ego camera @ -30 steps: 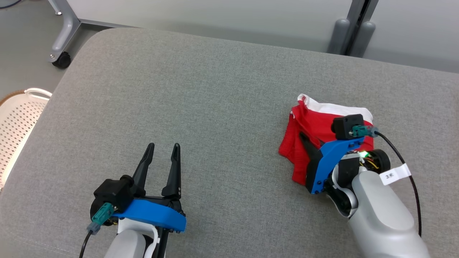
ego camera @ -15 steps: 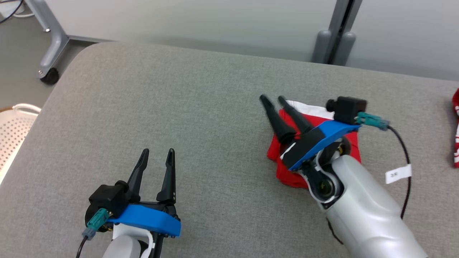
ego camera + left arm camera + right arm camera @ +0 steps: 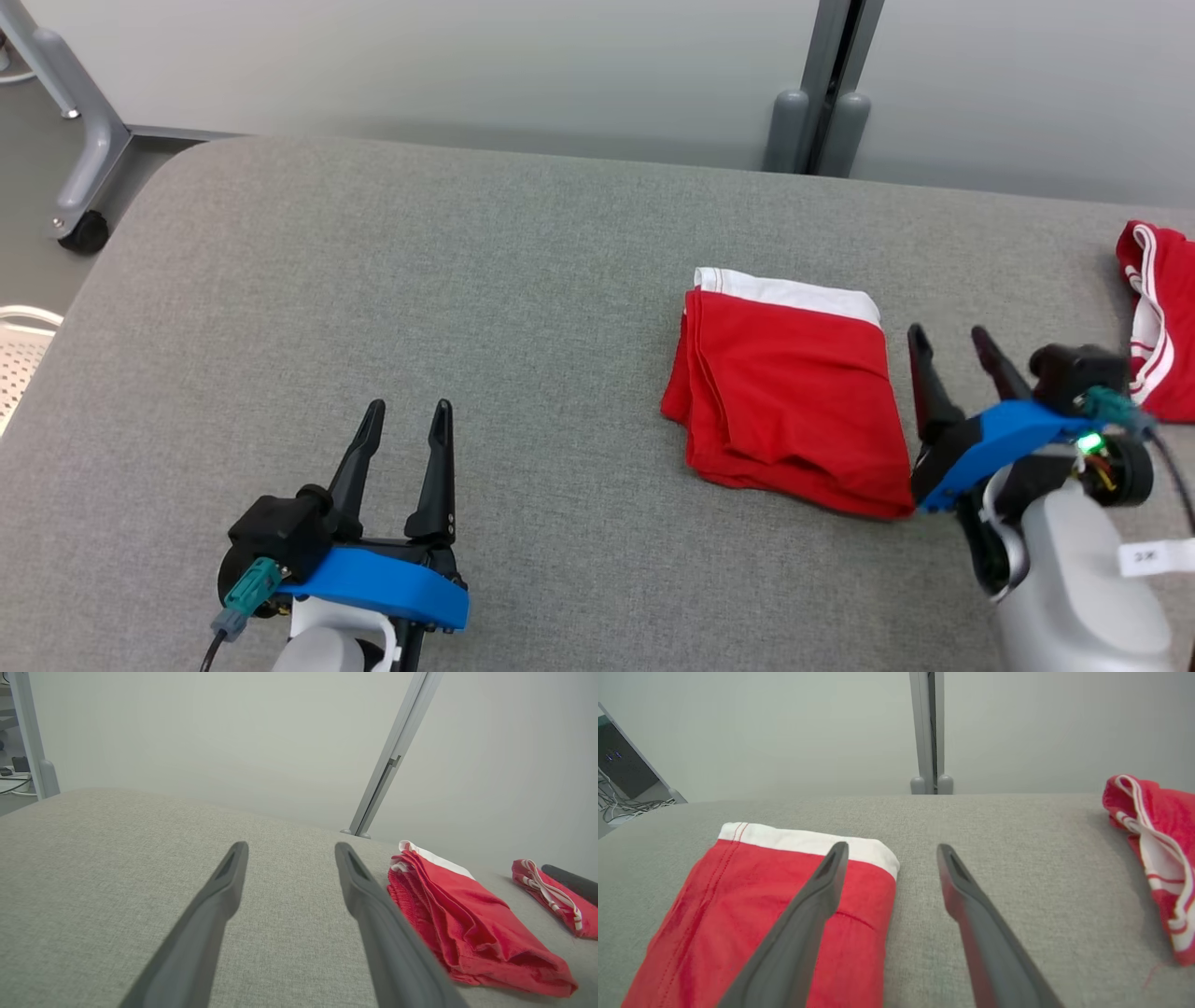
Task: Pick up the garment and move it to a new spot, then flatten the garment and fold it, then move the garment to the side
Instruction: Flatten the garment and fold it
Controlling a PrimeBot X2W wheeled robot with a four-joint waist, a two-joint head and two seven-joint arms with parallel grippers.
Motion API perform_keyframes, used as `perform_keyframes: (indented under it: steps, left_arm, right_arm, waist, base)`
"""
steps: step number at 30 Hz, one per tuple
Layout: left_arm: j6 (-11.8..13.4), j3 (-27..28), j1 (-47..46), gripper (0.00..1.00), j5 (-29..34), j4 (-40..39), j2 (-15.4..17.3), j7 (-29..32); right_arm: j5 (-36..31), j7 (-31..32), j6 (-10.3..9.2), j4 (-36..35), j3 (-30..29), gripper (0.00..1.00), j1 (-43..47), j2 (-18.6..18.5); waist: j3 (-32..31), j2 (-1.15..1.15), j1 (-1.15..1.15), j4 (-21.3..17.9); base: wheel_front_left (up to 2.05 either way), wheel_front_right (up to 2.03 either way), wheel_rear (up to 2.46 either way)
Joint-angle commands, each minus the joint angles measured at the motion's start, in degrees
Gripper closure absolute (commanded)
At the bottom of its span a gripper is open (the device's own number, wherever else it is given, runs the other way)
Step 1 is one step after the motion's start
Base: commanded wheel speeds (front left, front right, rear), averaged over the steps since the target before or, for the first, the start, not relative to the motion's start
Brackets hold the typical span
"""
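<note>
The garment (image 3: 789, 397) lies folded into a compact red rectangle on the grey padded surface (image 3: 467, 280), a little right of the middle, with its white waistband on the far side. The right gripper (image 3: 948, 330) stands just beside its right edge, the two fingers apart and holding nothing. The left gripper (image 3: 410, 407) waits at the near left, well apart from the cloth, also spread and empty.

In my judgement the flattening and folding are finished, and the step in hand is the last one: to move the garment to the side. For this the next move calls for a grip that takes all the layers at one edge together (otherwise the fold may open when it is lifted or dragged).

A second garment (image 3: 1153, 317), red with white stripes, lies folded at the far right edge. At the left edge a corner of a white perforated basket (image 3: 19, 359) is in view; what it contains I cannot tell.
</note>
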Motion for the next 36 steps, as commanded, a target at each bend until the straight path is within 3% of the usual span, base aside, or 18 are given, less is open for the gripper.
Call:
perform_keyframes:
  steps: [1, 3, 6, 14, 19, 22, 24, 27, 28, 29, 30, 33, 36]
  left_arm:
    - [-0.42, -0.11, -0.79, 0.0, 0.08, -0.33, 0.1, -0.22]
    - [-0.42, -0.2, -1.01, 0.0, 0.01, -0.33, 0.15, -0.22]
    - [-0.42, -0.25, -1.55, 0.0, -0.16, -0.36, 0.39, -0.22]
    - [-0.42, -0.34, -2.58, 0.0, -0.44, 0.04, 0.67, -0.22]
    - [-0.42, -0.29, -2.95, 0.0, -0.57, 0.31, 0.76, -0.22]
    - [-0.42, -0.31, -2.92, 0.0, -0.57, 0.54, 0.72, -0.22]
    - [-0.42, -0.15, -2.68, 0.0, -0.56, 0.76, 0.8, -0.22]
    - [-0.42, 0.62, -1.83, 0.0, -0.12, 0.94, 0.84, -0.22]
    - [-0.42, 0.9, -1.44, 0.0, 0.03, 0.97, 0.85, -0.22]
    - [-0.42, 1.3, -1.13, 0.0, 0.08, 1.0, 0.85, -0.22]
    - [-0.42, 1.98, -0.87, 0.0, 0.23, 1.04, 0.88, -0.22]
    - [-0.35, 3.59, 0.26, 0.0, 0.7, 1.0, 0.97, -0.22]
    - [-0.01, 5.17, 1.45, 0.0, 1.19, 0.75, 1.04, -0.22]
  right_arm:
    - [-3.76, 0.4, 0.03, -1.58, -0.61, 0.95, 2.12, 1.12]
    - [-5.6, 0.77, 0.03, -2.09, -0.52, 1.0, 3.0, 1.47]
    - [-9.79, 1.14, 0.03, -3.44, 2.39, 1.0, 4.58, 2.25]
    - [-5.32, 4.33, 0.02, -4.27, 20.49, 1.0, 6.69, 2.13]
    - [1.2, 6.09, 0.02, -5.15, 29.87, 1.0, 5.23, 2.17]
    - [10.28, 7.02, 0.02, -7.36, 35.37, 1.0, 5.41, 2.15]
    - [17.25, 6.82, 0.02, -9.61, 37.33, 1.0, 5.82, 2.13]
    - [22.68, 3.96, 0.02, -12.4, 37.04, 1.0, 5.49, 2.12]
    - [23.3, 2.69, 0.02, -13.2, 36.14, 0.92, 5.82, 2.13]
    - [23.29, 1.39, 0.02, -13.87, 34.73, 0.04, 6.34, 2.15]
    - [23.03, 0.09, 0.02, -14.59, 33.06, 0.0, 7.08, 2.12]
    - [20.4, -2.82, 0.02, -17.23, 26.25, 0.0, 9.53, 2.13]
    - [13.03, -3.52, 0.03, -20.46, 18.0, 0.0, 12.46, 2.16]
  waist:
    - [0.69, 0.0, 0.0, 0.42]
    - [0.89, 0.0, 0.0, 0.57]
    - [1.62, 0.0, 0.0, 1.04]
    - [2.27, 0.0, 0.0, 1.43]
    - [2.16, 0.0, 0.0, 1.33]
    - [1.79, 0.0, 0.0, 1.25]
    - [1.36, 0.0, 0.0, 1.08]
    - [0.37, 0.0, 0.0, 0.38]
    - [-0.04, 0.0, 0.0, 0.06]
    - [-0.44, 0.0, 0.0, -0.32]
    - [-0.91, 0.0, 0.0, -0.81]
    - [-2.25, 0.0, 0.0, -2.44]
    - [-3.56, 0.0, 0.0, -4.25]
  base:
    - [0.0, 0.0, 0.0]
    - [0.0, 0.0, 0.0]
    - [0.0, 0.0, 0.0]
    - [0.0, 0.0, 0.0]
    - [0.0, 0.0, 0.0]
    - [0.0, 0.0, 0.0]
    - [0.0, 0.0, 0.0]
    - [0.0, 0.0, 0.0]
    - [0.0, 0.0, 0.0]
    - [0.0, 0.0, 0.0]
    - [0.0, 0.0, 0.0]
    - [0.0, 0.0, 0.0]
    - [0.0, 0.0, 0.0]
